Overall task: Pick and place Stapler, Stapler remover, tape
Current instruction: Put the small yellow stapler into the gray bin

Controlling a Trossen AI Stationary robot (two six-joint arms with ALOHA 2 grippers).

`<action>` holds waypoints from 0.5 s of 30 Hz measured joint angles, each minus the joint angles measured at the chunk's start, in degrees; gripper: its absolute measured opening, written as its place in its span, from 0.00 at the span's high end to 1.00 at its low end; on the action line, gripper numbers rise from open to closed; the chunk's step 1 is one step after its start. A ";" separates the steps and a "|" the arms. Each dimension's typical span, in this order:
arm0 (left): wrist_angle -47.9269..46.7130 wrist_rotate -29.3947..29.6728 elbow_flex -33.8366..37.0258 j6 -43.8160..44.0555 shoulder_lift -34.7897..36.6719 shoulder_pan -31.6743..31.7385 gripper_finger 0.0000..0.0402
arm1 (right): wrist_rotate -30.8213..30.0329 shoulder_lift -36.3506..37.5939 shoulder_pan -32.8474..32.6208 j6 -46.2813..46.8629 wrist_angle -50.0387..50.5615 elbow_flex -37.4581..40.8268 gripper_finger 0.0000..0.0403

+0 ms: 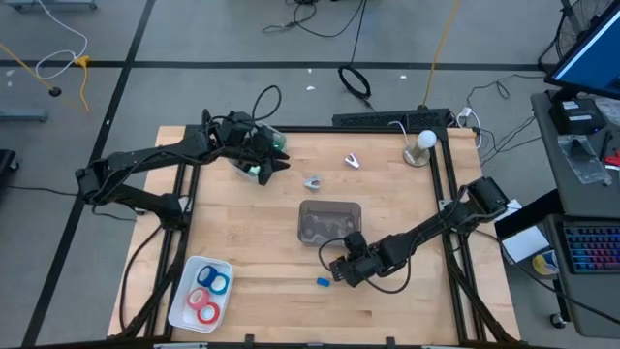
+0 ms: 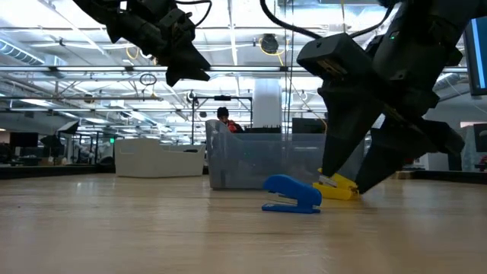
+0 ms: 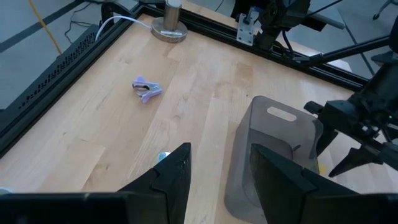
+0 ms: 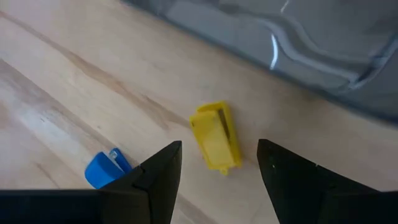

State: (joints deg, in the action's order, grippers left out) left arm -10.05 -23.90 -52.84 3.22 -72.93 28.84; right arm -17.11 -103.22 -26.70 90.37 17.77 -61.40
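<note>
Nearest the front edge, the white tray [image 1: 184,301] is holding ring-shaped tape rolls [image 1: 208,291], red and blue, so the tape looks already placed.

Next back, a small blue stapler [image 2: 292,194] is lying on the bare wood, and just beside it a yellow stapler [image 4: 216,135]; both are waiting outside the grey bin [image 1: 329,221], so this part looks undone.

The right gripper [image 4: 217,165] is hanging low over the yellow stapler, fingers spread either side of it, not touching; I judge a grasp is being lined up.

Farther back, a small grey piece [image 1: 312,181] and a lilac clip-like piece [image 3: 146,89], possibly the stapler remover, are lying loose on the table.

Farthest, the left gripper [image 3: 217,171] is hovering high near the back-left, fingers apart, empty.
</note>
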 joint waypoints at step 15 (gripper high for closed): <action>0.72 0.04 0.00 0.11 -0.02 0.02 0.59 | -0.69 -1.81 0.10 0.42 -2.80 -0.03 0.57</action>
State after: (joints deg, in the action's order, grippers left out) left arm -9.32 -23.86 -52.84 3.33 -72.95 28.86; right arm -17.80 -105.03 -26.60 90.79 14.98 -61.43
